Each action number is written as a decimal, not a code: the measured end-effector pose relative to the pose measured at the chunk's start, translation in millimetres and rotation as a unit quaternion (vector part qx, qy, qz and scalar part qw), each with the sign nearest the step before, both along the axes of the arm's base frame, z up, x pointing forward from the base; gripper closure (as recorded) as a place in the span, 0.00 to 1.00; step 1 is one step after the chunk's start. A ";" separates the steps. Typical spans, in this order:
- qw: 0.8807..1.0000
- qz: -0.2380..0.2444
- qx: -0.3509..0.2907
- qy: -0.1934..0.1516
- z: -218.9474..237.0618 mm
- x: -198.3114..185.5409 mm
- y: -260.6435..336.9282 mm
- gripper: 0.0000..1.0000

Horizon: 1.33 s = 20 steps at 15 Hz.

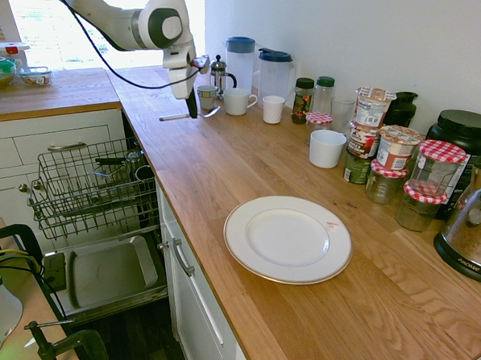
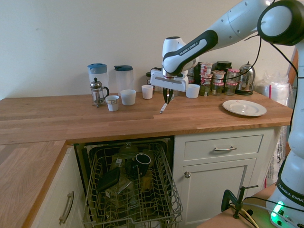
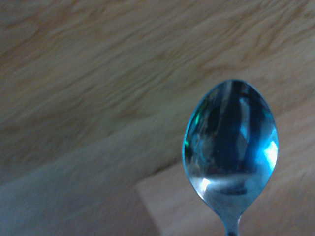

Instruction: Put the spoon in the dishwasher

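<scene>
A white plate (image 1: 287, 240) lies on the wooden counter (image 1: 224, 179), well apart from the claw. A French press (image 2: 97, 91), two jugs (image 2: 123, 78) and cups (image 1: 238, 102) stand near it.

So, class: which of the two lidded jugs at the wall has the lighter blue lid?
The left jug, beside the French press; the other jug wears a darker lid.

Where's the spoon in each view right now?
First exterior view: the spoon is upper left, held by the pincer above the counter, level, before the French press.
Second exterior view: upper centre, slanting down from the pincer, right of the cups.
Wrist view: its bowl fills the lower right, over blurred wood.
Shared landmark: the French press, in both exterior views only.
</scene>
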<state>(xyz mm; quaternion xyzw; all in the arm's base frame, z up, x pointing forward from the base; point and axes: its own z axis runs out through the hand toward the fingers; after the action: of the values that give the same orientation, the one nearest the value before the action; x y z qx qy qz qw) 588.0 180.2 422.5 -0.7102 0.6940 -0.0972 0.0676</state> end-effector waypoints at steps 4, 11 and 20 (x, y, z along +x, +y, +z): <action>0.993 0.112 -0.006 0.023 -13.0 -63.5 112.7 1.00; 0.983 0.170 -0.021 0.070 -67.9 -154.6 175.3 1.00; 0.979 0.179 -0.009 0.101 -129.6 -197.9 164.2 1.00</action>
<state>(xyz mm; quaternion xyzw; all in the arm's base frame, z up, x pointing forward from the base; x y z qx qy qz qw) 390.0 344.5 292.9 -0.8296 0.5580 -0.0172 0.0073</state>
